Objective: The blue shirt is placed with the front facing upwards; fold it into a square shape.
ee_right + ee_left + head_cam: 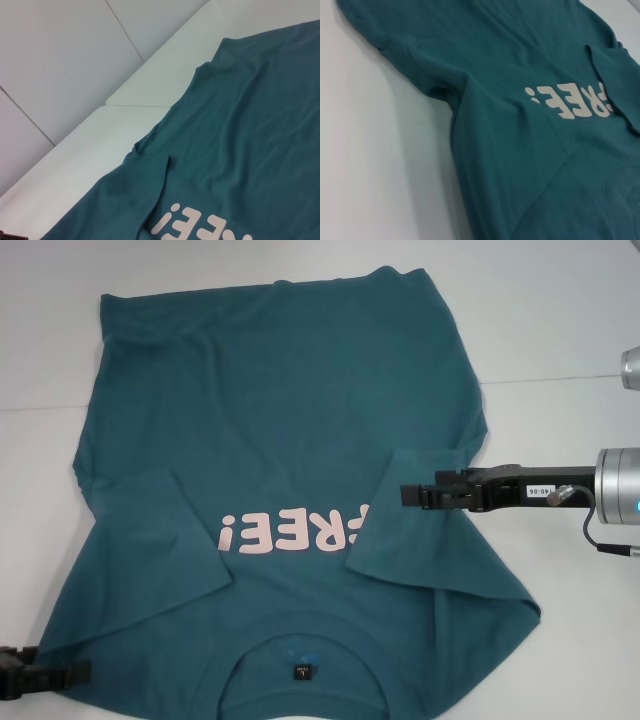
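The blue shirt (290, 410) lies spread on the white table, front up, with its neckline and small black label (303, 672) toward me. The pale pink "FREE!" lettering (295, 532) runs across the chest. Both short sleeves are folded inward onto the body, the left sleeve (160, 540) and the right sleeve (430, 550); the right one covers the start of the lettering. My right gripper (405, 494) hovers over the folded right sleeve, reaching in from the right. My left gripper (40, 678) sits low at the shirt's left shoulder corner. The wrist views show the shirt (520, 150) (260, 125) and the table.
The white table (560, 320) extends past the shirt on every side, with seam lines running across it. A silver arm part (630, 368) shows at the right edge.
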### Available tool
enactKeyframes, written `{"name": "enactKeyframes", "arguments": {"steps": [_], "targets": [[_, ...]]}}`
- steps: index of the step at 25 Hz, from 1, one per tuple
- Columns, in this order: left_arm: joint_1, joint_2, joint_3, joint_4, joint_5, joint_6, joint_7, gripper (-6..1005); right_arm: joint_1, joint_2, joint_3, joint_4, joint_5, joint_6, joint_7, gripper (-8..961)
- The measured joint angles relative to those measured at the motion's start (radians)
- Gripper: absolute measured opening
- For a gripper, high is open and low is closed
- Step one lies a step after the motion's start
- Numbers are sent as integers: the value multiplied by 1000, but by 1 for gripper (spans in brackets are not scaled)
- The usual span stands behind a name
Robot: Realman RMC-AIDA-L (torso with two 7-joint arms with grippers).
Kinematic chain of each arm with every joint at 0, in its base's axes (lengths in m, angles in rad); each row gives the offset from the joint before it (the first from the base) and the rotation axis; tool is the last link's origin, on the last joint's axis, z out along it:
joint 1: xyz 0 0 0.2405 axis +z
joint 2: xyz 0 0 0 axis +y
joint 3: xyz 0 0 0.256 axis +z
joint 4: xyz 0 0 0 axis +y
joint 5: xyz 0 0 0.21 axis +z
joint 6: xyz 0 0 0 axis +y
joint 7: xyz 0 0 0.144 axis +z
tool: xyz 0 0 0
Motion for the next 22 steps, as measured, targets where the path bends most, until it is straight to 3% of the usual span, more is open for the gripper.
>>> {"name": "enactKeyframes", "arguments": {"steps": [13,22], "targets": [[-42,-6,11,0,-23,36,2,837,5,0,2,2,0,3,0,941],[-14,-1,-2,0,-11,-19,-2,834,3,0,1,3,0,8,-3,940]]}}
